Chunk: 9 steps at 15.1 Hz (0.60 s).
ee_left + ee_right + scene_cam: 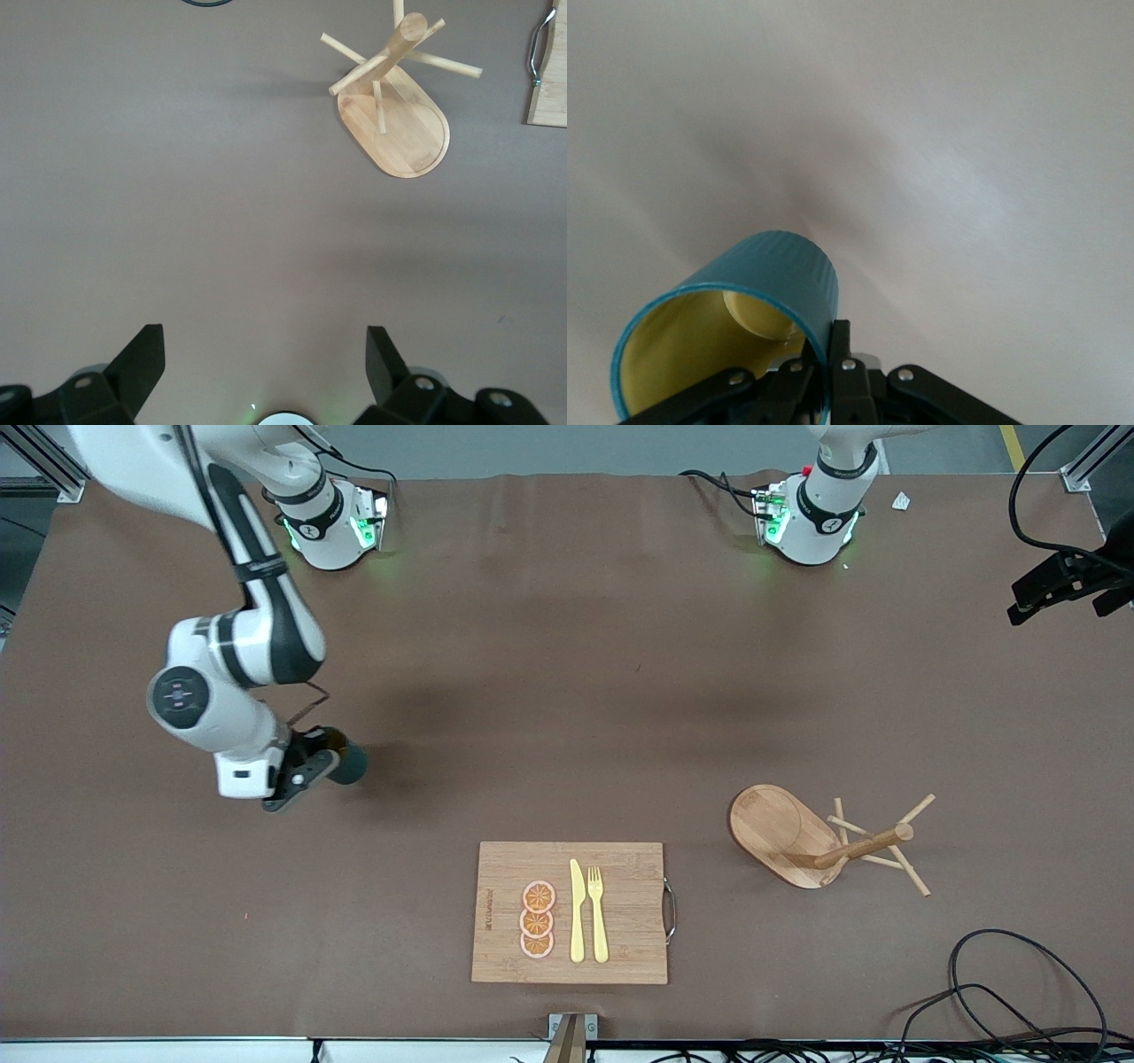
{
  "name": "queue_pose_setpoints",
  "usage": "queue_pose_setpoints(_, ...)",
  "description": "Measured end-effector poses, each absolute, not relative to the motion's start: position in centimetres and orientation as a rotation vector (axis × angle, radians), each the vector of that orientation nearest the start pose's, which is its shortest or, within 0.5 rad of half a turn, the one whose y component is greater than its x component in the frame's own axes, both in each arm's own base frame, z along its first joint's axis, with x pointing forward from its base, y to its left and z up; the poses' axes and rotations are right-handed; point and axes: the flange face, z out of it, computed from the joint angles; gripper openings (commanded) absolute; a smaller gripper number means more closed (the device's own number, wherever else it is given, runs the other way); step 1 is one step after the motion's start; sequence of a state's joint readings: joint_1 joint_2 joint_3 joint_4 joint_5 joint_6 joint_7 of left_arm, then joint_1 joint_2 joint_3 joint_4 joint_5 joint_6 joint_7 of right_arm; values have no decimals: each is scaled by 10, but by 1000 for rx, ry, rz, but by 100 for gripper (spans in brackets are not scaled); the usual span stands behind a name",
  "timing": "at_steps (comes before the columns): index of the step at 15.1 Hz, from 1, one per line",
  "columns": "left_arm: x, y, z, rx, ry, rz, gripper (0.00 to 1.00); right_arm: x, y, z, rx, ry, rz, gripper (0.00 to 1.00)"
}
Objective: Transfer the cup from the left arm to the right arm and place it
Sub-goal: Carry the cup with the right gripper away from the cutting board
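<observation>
The dark teal cup [350,763] with a yellow inside is in my right gripper [312,769], low over the table toward the right arm's end. In the right wrist view the cup [775,274] lies tilted with its opening toward the camera. The gripper [827,341] is shut on the cup's wall, one finger inside and one outside. My left gripper [266,341] is open and empty, high over bare table. It shows at the upper right edge of the front view; the left arm's base [815,509] shows there too.
A wooden peg rack [819,837] stands toward the left arm's end and also shows in the left wrist view [394,106]. A wooden cutting board [629,912] with orange slices [537,919], a knife [577,911] and a fork [598,912] lies near the front edge. Cables [1019,992] lie at the front corner.
</observation>
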<state>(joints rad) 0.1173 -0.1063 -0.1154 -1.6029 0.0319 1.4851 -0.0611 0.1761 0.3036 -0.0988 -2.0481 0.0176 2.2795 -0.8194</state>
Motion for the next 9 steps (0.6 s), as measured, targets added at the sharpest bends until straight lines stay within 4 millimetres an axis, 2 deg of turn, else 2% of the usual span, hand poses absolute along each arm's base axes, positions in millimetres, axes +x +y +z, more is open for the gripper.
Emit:
queue_pose_setpoints(2,512,0,658,-3096,-98,17,100,581,4,281,-2733,-1496,122,0)
queue_pose_setpoints(4,512,-3,658,-3096,-89,18,100,576,-20,275,-2666,-1600,121,0)
queue_pose_setpoints(6,512,-6,658,-3096,-80,17,100,570,-29,269,-2616,-1671,122,0)
queue_pose_setpoints(9,512,-9,658,-3096,-73,16,100,559,-28,264,-2568,-1756,107,0)
